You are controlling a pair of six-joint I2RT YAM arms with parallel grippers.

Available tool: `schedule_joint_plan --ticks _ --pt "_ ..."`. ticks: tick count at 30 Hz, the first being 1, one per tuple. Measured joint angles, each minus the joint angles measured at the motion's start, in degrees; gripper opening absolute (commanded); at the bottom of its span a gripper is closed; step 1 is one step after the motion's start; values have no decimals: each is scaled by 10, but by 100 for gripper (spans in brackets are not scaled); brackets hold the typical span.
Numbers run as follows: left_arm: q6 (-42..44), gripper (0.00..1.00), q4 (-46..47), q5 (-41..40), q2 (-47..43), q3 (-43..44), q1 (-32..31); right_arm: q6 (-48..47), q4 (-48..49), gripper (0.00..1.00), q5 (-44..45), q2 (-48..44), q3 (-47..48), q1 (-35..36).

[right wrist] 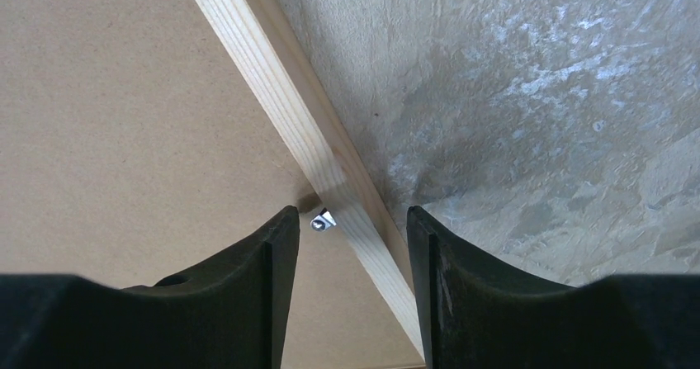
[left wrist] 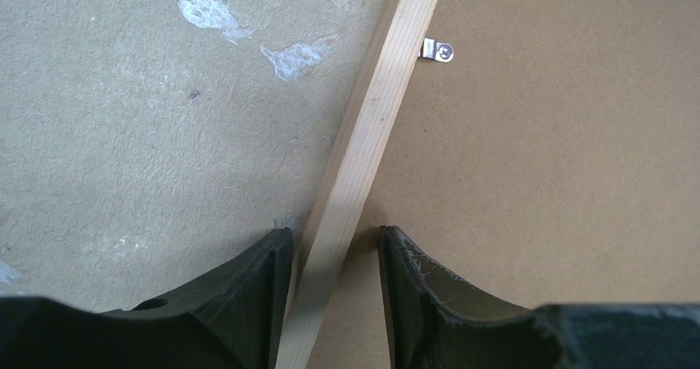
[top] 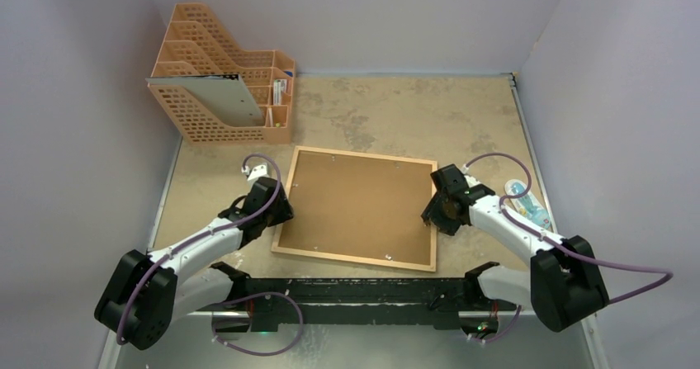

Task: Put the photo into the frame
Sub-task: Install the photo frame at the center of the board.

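Note:
The light-wood frame (top: 355,258) lies face down in the middle of the table, with the brown backing panel (top: 359,204) filling it. My left gripper (top: 281,212) stands open astride the frame's left rail (left wrist: 380,113), one finger on the table side and one over the backing (left wrist: 561,154). On the other side, my right gripper (top: 433,212) stands open astride the right rail (right wrist: 272,88), with a gap to its inner finger. A small metal clip (right wrist: 322,219) sits between that finger and the rail; another clip (left wrist: 437,51) shows in the left wrist view. The photo is hidden.
An orange plastic file rack (top: 223,63) stands at the back left, with a pale grey sheet (top: 227,101) leaning in its front. A small blue-and-clear packaged item (top: 524,202) lies by the right wall. Pale walls close in the mottled tabletop (top: 396,113) on three sides.

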Motion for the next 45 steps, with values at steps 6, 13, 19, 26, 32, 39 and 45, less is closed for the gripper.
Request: schedule_joint_plan --ticks 6,13,19,26,32,39,45 --pt "0 45 2 3 0 -1 0 6 5 53 3 10 0 0" --pt "0 44 3 5 1 -1 0 23 9 29 4 10 -2 0" --pt "1 44 6 6 2 -1 0 18 2 15 6 3 -2 0" --pt "2 44 7 6 3 -1 0 16 -3 45 3 -2 -2 0" --pt "2 45 7 5 3 -1 0 20 -7 68 19 0 21 0" --pt "6 51 9 5 3 -1 0 -15 26 72 101 77 128 0" --pt "7 59 17 9 5 0 0 -176 144 80 121 174 205 3"
